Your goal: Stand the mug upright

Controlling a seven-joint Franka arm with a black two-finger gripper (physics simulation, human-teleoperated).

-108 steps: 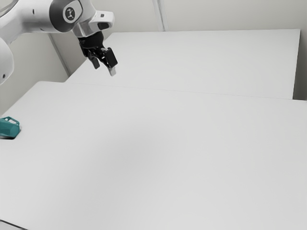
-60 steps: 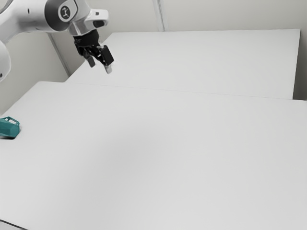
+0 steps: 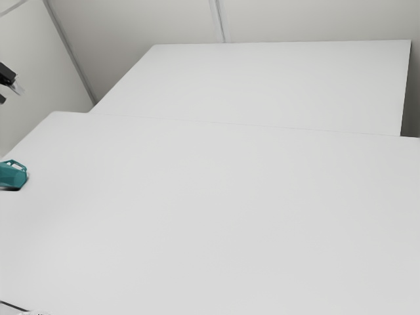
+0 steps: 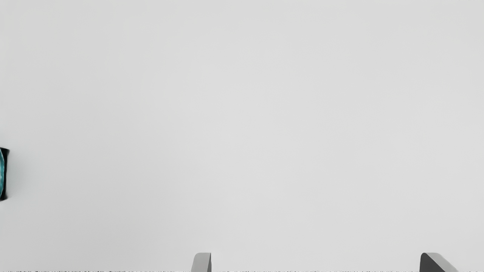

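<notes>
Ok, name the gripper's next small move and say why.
I would likely shift the open gripper sideways, over the teal mug, before lowering: the mug appears to lie on its side on the table and sits well to one side of the gripper.

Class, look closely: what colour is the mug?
The mug is teal, a blue-green; the exterior view shows it best.

Gripper (image 3: pixel 10 93) open, fingers (image 4: pixel 202 263) wide apart above the white bench (image 4: pixel 302 132). Mug (image 4: pixel 2 173) mostly cut off by the view's edge: teal sliver, black border, outside the finger gap, clear of both.
</notes>
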